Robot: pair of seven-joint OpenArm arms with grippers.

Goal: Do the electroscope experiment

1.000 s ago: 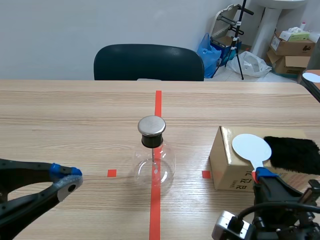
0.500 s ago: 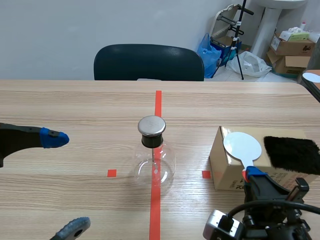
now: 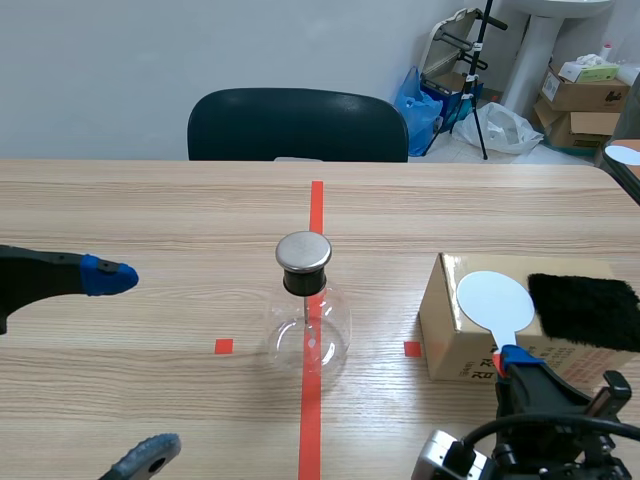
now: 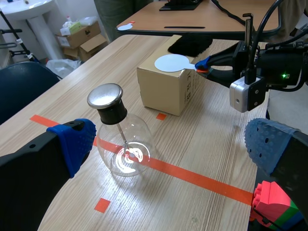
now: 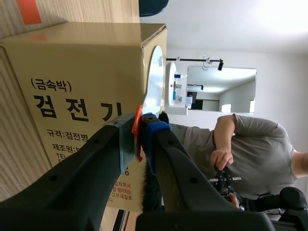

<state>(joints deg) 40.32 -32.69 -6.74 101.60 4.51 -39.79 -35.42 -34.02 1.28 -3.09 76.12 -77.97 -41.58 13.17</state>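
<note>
The electroscope, a clear glass flask [image 3: 308, 325] with a round metal cap [image 3: 303, 251], stands on the orange-red line at mid-table. My left gripper [image 3: 130, 365] is open to the flask's left, apart from it; in the left wrist view the flask [image 4: 124, 151] sits ahead of the open gripper [image 4: 171, 139], nearer one finger. My right gripper [image 3: 512, 362] is shut on the red handle of a white disc paddle [image 3: 497, 298], which is held flat over the top of the cardboard box [image 3: 448, 325]. In the right wrist view the gripper [image 5: 139, 134] pinches the handle with the disc [image 5: 154, 79] edge-on.
A black fur cloth [image 3: 585, 308] lies on top of the box. A dark chair [image 3: 297, 124] stands behind the table's far edge. Boxes and bags sit on the floor at the back right. A person [image 5: 240, 139] shows beyond the box in the right wrist view.
My left gripper went from shut to wide open and has stayed so. The right gripper with the paddle drifted slightly left, then back right and lower.
</note>
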